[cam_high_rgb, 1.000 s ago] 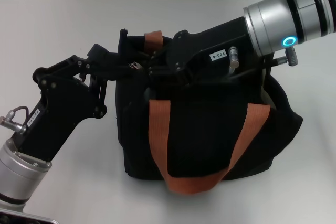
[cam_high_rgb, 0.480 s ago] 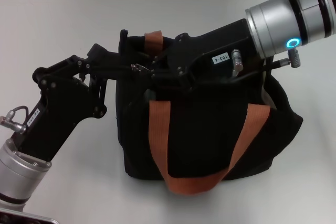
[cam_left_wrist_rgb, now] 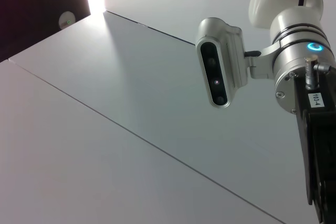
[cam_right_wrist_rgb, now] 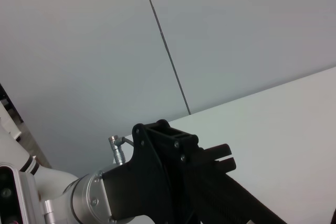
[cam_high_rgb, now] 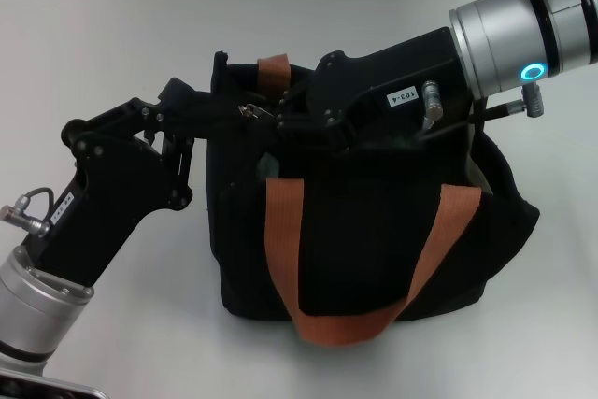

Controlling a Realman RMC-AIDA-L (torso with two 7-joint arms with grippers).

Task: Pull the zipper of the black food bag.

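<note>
The zipper [cam_high_rgb: 249,112], a small silver tab, sits on the far top edge of the bag [cam_high_rgb: 374,231], toward its left end. The bag stands mid-tabletop [cam_high_rgb: 112,35], its near orange handle [cam_high_rgb: 360,268] hanging down the front. The right end effector [cam_high_rgb: 266,119] reaches in from the far right over the bag's top, its tips at the tab and apparently clenched on it. The left end effector [cam_high_rgb: 220,109] comes from the near left to the bag's left top corner; its grip cannot be told.
</note>
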